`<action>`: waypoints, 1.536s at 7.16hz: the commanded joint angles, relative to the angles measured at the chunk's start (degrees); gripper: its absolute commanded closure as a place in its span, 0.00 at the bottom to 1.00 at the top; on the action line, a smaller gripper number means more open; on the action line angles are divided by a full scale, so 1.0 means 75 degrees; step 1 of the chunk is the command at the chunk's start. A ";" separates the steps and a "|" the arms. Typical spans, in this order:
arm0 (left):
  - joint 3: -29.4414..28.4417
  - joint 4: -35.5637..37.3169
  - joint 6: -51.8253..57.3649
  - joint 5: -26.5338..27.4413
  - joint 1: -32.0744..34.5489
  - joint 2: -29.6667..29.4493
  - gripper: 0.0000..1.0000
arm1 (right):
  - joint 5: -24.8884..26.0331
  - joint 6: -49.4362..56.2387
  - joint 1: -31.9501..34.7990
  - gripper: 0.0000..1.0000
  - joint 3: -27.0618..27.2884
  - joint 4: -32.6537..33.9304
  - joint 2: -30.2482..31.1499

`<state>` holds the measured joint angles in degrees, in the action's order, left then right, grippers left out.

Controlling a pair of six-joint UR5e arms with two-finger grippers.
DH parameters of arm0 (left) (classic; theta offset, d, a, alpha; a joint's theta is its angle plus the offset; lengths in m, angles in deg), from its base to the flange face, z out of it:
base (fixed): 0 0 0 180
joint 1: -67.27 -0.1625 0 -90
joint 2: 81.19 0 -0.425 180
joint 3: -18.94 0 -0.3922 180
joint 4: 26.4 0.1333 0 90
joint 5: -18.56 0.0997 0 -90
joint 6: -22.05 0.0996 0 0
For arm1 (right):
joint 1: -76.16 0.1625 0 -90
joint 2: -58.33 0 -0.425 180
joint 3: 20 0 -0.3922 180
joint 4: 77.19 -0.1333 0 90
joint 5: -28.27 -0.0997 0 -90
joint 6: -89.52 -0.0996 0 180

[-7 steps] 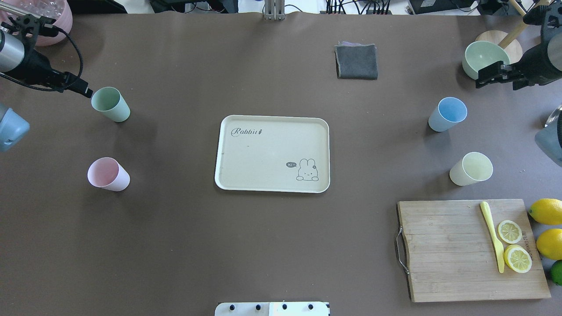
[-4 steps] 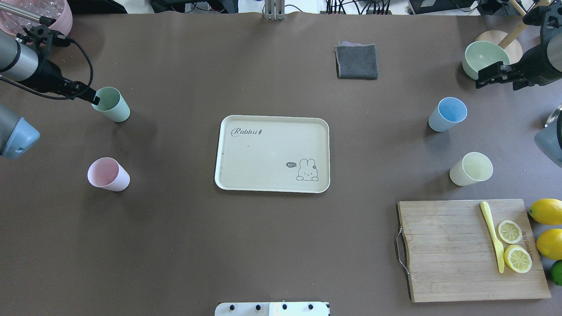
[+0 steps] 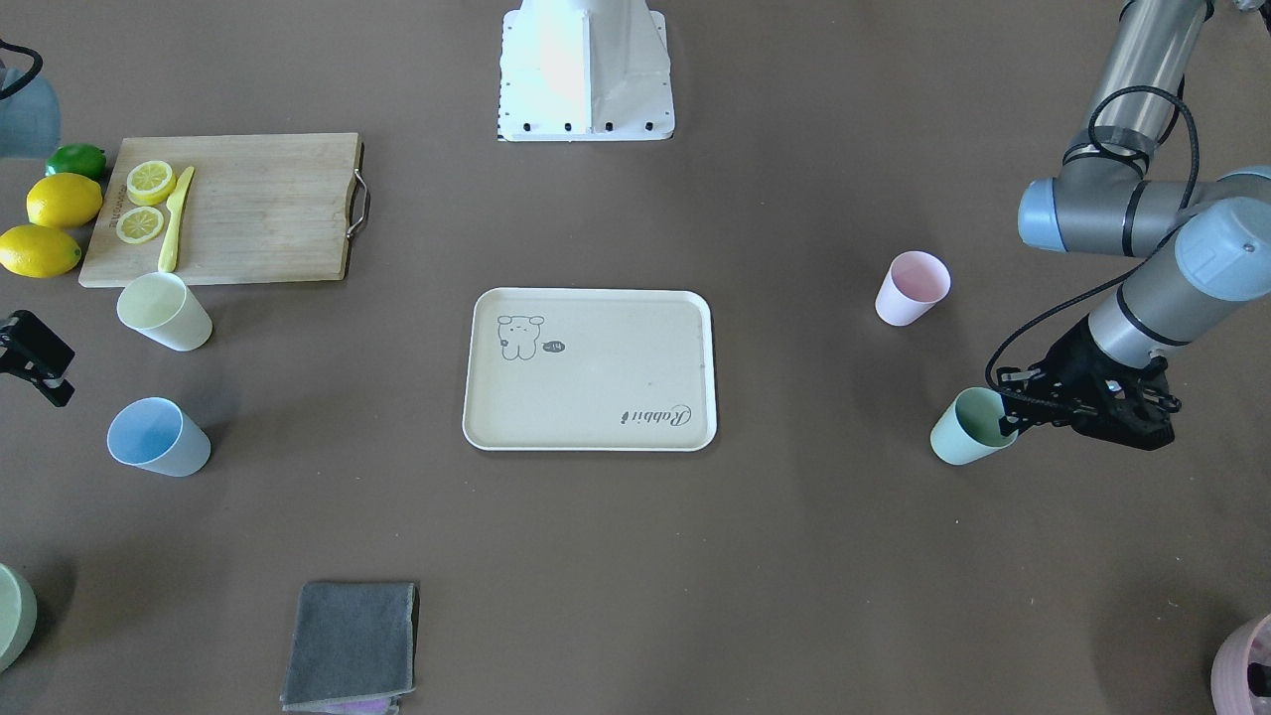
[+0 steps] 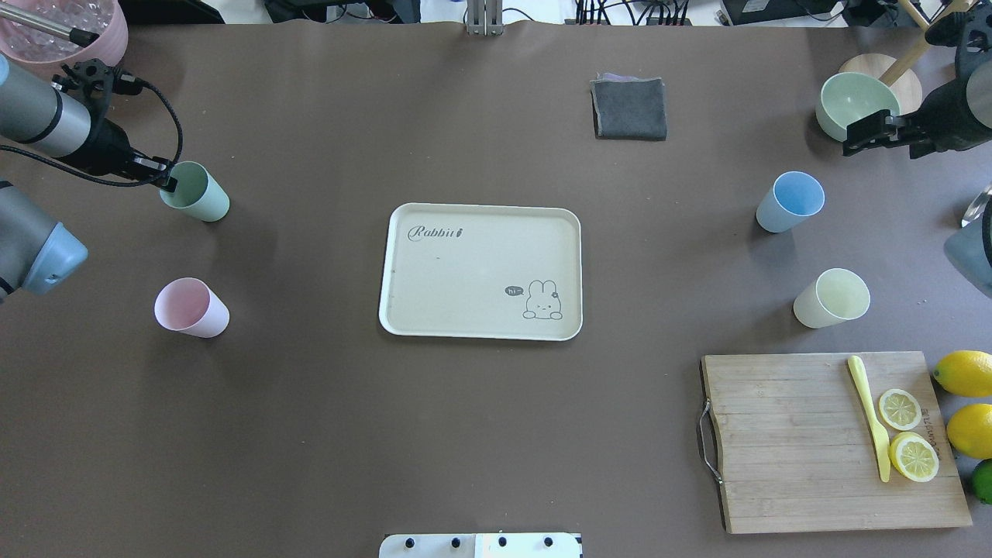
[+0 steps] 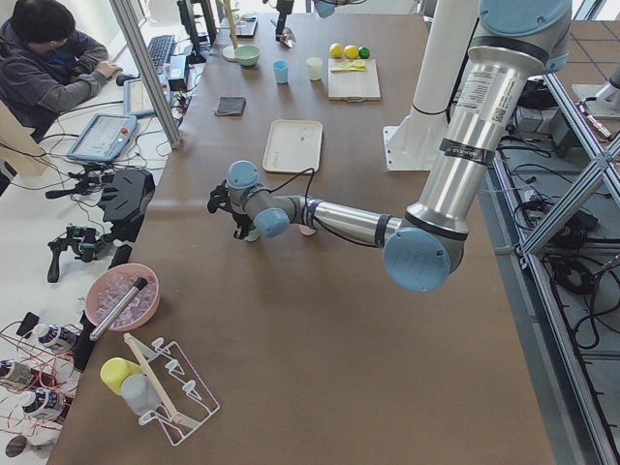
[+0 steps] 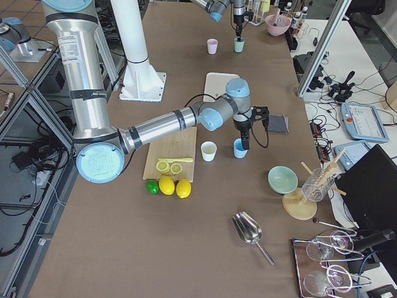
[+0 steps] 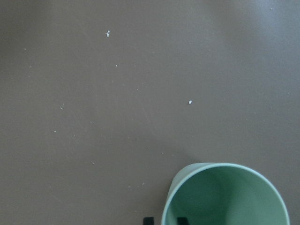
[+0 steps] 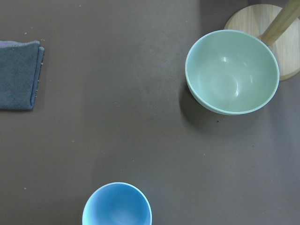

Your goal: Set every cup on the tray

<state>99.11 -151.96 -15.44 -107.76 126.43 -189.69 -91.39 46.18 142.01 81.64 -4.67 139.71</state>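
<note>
The cream tray (image 4: 465, 271) lies mid-table with nothing on it. The mint green cup (image 4: 200, 195) stands far left. My left gripper (image 4: 167, 184) is closing on its rim. In the left wrist view one fingertip (image 7: 149, 220) is outside the cup (image 7: 225, 197) and one inside. The pink cup (image 4: 191, 308) stands nearer on the left. The light blue cup (image 4: 790, 201) and the yellow cup (image 4: 831, 298) stand on the right. My right gripper (image 4: 856, 138) looks open and empty, hanging beyond the blue cup (image 8: 117, 206).
A mint green bowl (image 4: 856, 99) and a wooden stand (image 4: 883, 66) sit under the right gripper. A grey cloth (image 4: 629, 108) lies at the back. A cutting board (image 4: 806, 442) with lemon slices and a knife, and lemons (image 4: 965, 372), lie front right. A pink bowl (image 4: 101, 35) sits back left.
My left gripper has moved right from beside the mint green cup to its rim, and the cup has shifted slightly. The right arm has barely moved.
</note>
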 commanded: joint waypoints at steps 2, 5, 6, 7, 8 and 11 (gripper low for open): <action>0.0640 0.1218 -0.1337 0.0037 -0.0210 -0.0997 1.00 | -0.0006 -0.0011 -0.0002 0.00 0.0006 0.0000 0.0001; 0.1088 0.3294 -0.2884 0.1123 -0.1730 -0.2427 1.00 | -0.0006 -0.0023 -0.0003 0.00 0.0006 0.0000 -0.0011; 0.1030 0.3346 -0.3422 0.1556 -0.2234 -0.2664 1.00 | -0.0006 -0.0023 -0.0003 0.00 0.0006 0.0011 -0.0022; 0.0820 0.3358 -0.3497 0.1700 -0.2471 -0.2922 1.00 | -0.0006 -0.0023 -0.0003 0.00 0.0006 0.0000 -0.0023; 0.0784 0.3347 -0.3556 0.1701 -0.2624 -0.2948 1.00 | -0.0006 -0.0023 -0.0014 0.00 0.0006 0.0000 -0.0023; 0.0771 0.3277 -0.3510 0.1701 -0.2626 -0.2948 0.03 | -0.0006 -0.0023 -0.0026 0.00 -0.0005 0.0000 -0.0023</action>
<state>104.85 -127.02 -42.05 -95.06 106.81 -211.79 -91.43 46.01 141.87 81.68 -4.62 139.54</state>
